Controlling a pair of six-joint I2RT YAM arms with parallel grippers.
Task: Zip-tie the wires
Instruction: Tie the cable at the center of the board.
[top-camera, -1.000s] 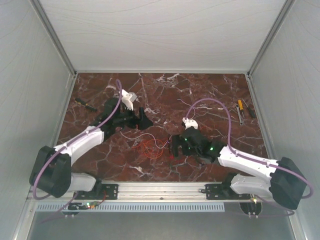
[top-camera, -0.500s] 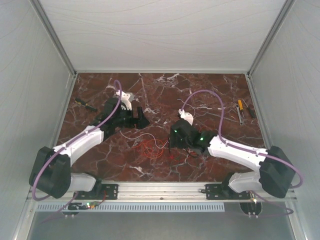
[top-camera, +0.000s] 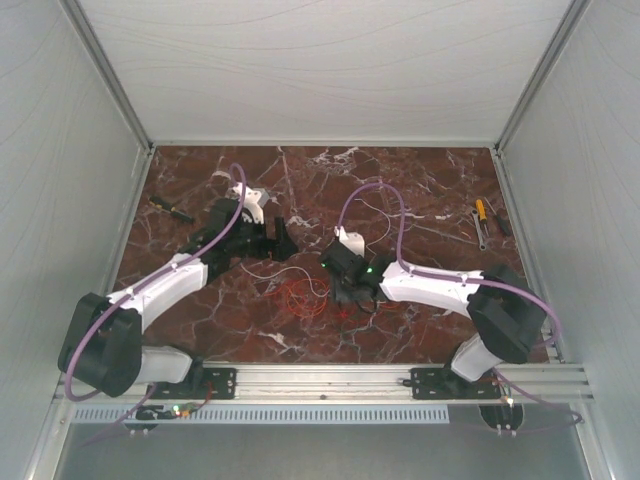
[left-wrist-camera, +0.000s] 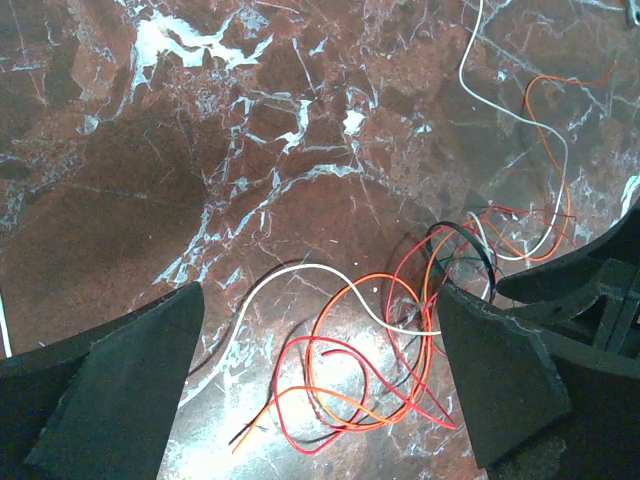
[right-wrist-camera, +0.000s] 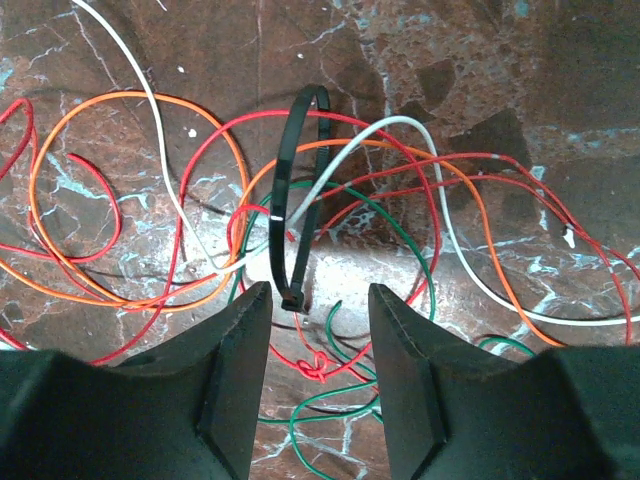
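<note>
Right of wires (top-camera: 300, 295), screwdriver (top-camera: 480, 212), perhaps wrench (top-camera: 483, 237).

No text, label, brand mark, number or sign could be read in any view, neither on the red-brown veined marble tabletop (top-camera: 420, 180) nor on the pale grey enclosure walls (top-camera: 60, 150)

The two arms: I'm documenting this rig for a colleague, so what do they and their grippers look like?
The left arm and right arm each have white links with bulky black joints, and a thick purple cable loops along each. Small green lights glow on the right wrist. The left gripper and right gripper have broad, matte black wedge-shaped fingers.
</note>
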